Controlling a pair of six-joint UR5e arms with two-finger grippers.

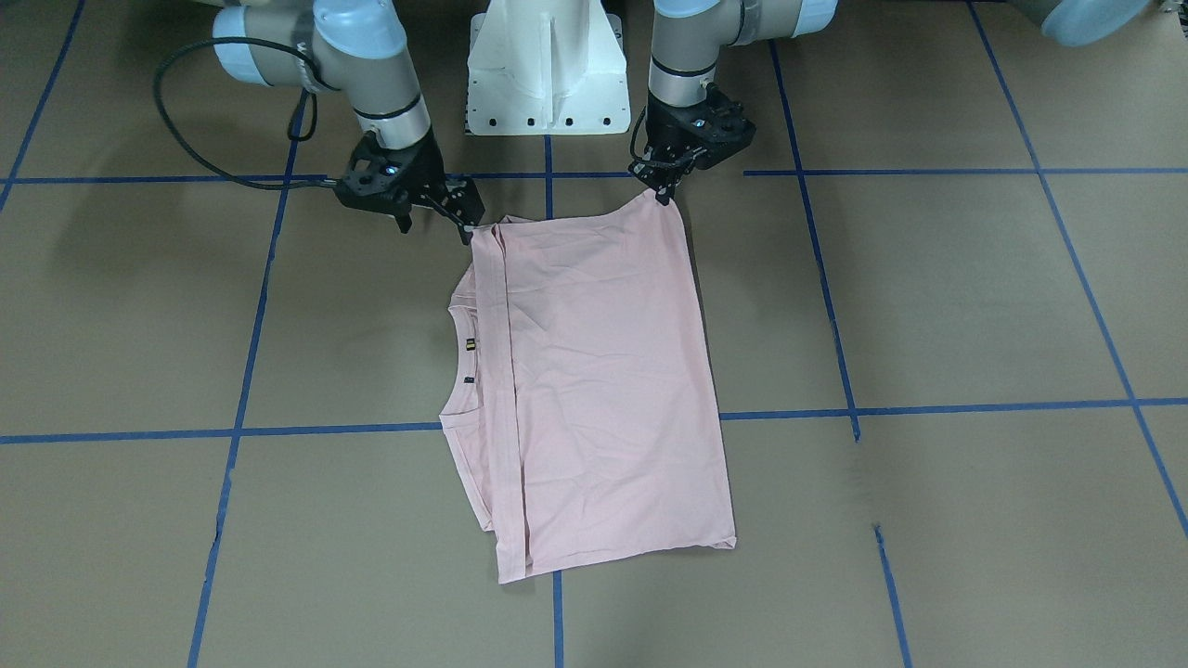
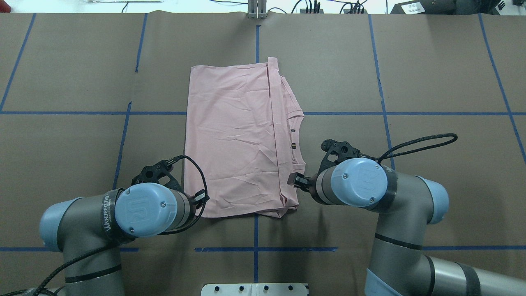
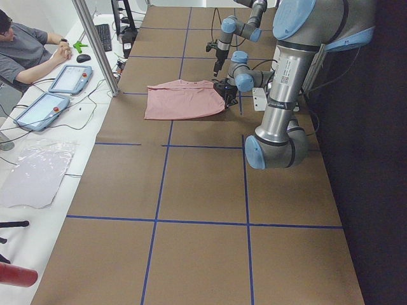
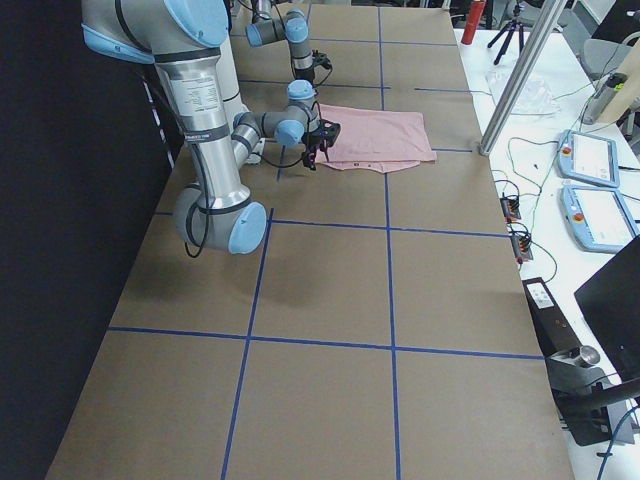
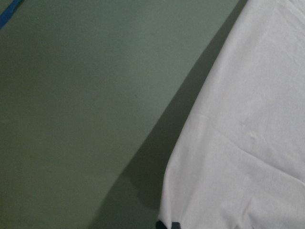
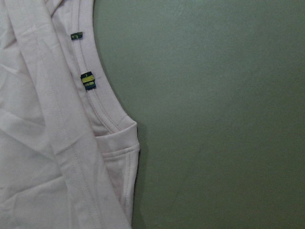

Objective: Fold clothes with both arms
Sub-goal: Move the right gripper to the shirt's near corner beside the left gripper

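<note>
The T-shirt, doubled once, is lying flat mid-counter. The left gripper is apparently pinching the shirt corner nearest the robot between its fingers. The right gripper is hovering at the neighbouring corner, fingers spread. Judgement: the next fold is beginning, and the right fingers need to be gripping before both arms lift together.

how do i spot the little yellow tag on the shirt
On the brown table lies a pink T-shirt. Its curved collar faces the robot's right, with two small tags just inside it. Yours is the yellow-striped tag; the other tag is dark.
</note>
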